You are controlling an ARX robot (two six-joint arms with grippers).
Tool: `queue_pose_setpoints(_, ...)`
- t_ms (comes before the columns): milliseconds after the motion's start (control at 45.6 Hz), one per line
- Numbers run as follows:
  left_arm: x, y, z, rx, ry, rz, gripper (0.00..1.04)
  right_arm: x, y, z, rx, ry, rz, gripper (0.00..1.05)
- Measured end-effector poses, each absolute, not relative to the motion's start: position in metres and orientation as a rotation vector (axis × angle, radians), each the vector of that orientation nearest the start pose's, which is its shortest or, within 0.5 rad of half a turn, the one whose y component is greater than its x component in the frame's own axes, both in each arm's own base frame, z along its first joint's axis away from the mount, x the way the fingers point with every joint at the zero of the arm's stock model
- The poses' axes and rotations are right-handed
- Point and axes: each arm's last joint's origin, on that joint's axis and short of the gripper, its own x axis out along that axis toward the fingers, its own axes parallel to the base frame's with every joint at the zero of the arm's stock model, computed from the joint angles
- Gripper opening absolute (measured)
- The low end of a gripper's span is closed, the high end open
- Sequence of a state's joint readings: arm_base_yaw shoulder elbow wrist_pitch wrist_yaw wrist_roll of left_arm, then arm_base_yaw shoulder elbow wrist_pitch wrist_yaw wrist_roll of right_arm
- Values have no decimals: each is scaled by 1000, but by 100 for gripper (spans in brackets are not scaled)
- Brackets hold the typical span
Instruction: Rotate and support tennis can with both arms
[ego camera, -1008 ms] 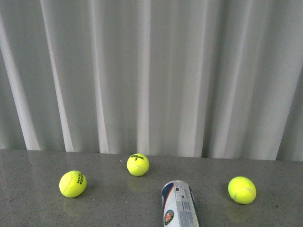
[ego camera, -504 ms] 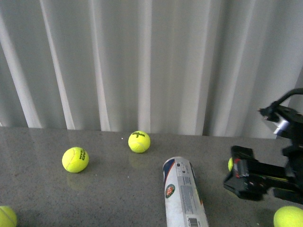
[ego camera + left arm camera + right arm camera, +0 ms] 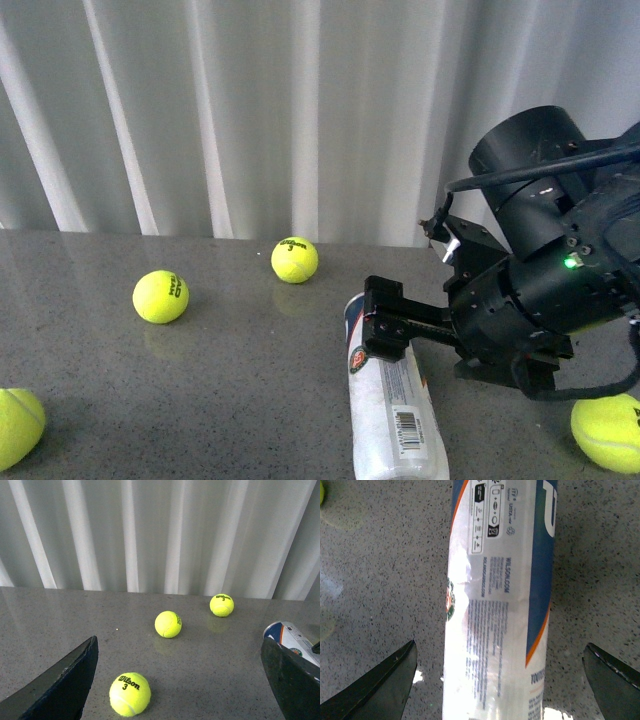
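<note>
R tool [image 3: 500, 649] now astride tennis can [image 3: 497, 570]

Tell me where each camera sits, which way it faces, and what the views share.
Front view: on the robot's body, facing forward across the table to the curtain; shows the right arm over the lying tennis can.
Left wrist view: on the left wrist, looking across the table at three tennis balls; its open fingers frame the picture.
Right wrist view: on the right wrist, looking down at the can, between its open fingers.
Shared: all three show the can.
</note>
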State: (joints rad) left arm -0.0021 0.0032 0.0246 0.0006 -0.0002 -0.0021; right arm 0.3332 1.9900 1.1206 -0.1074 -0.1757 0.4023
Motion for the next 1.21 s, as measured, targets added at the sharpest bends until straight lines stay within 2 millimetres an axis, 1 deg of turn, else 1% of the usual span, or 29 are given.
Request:
queue_pose_setpoints(131, 96, 0, 172, -2, -22, -2, 98, 373, 138, 110, 287, 1073, 238, 98)
queue_pose_setpoints(241, 96, 0, 172, -2, -22, -2, 98, 381, 144, 96, 281, 1104, 227, 98)
queue_pose_setpoints(482, 96, 0, 172, -2, -22, -2, 98, 389, 154, 73, 267, 1158, 243, 98)
queue_pose_setpoints(526, 96, 0, 172, -2, -22, -2, 98, 389, 155, 71, 265, 1166, 247, 95)
queue_pose_setpoints(657, 96, 0, 172, -2, -22, -2, 98, 389, 157, 70, 250, 1168, 270, 80)
queue_pose_setpoints(789, 96, 0, 172, -2, -22, -2, 98, 389, 157, 70, 212, 1160, 305, 63)
queue_pose_setpoints(855, 96, 0, 172, -2, -22, -2, 98, 389, 157, 70, 192, 1155, 324, 58)
queue_pose_setpoints(877, 96, 0, 172, -2, -22, -2, 98, 389, 157, 71, 176, 1146, 338, 54)
queue_pose_setpoints(942, 96, 0, 172, -2, -22, -2, 98, 387, 156, 72, 137, 1131, 362, 48)
queue_pose_setpoints(1030, 96, 0, 172, -2, -22, -2, 98, 383, 156, 75, 46, 1098, 395, 42)
queue_pose_setpoints(1096, 96, 0, 172, -2, -22, -2, 98, 377, 157, 77, -57, 1060, 444, 37)
queue_pose_setpoints(1161, 96, 0, 172, -2, -22, -2, 98, 369, 159, 82, -226, 993, 540, 31)
queue_pose_setpoints(1205, 96, 0, 172, -2, -22, -2, 98, 364, 162, 87, -373, 928, 628, 28)
